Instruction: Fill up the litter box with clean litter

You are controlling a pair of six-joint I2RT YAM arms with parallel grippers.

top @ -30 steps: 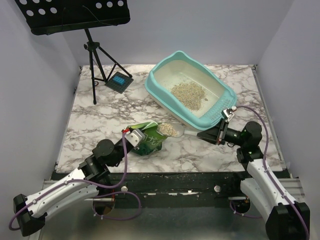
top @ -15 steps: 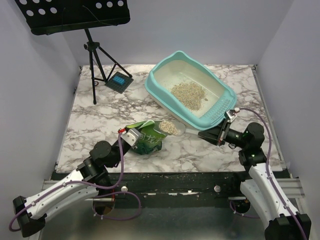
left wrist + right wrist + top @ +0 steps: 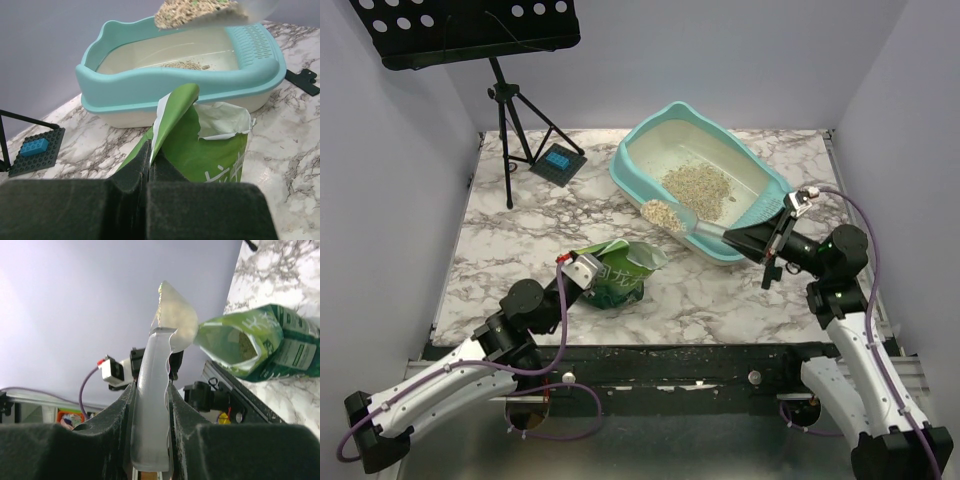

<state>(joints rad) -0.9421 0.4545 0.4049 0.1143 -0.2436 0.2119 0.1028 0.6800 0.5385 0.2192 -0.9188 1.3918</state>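
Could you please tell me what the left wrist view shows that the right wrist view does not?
Only left wrist: the litter box, the blue brick, and the left tool shut on a flap of the green bag. Only right wrist: the bag's open mouth and the right tool clamping the scoop. Both: the green bag and the scoop.

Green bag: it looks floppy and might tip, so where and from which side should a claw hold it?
Pinch the upright torn flap at the mouth of the green bag, coming from the near left, as the left claw does. It is thin and flat, suits shut jaws, and leaves the mouth open toward the litter box.
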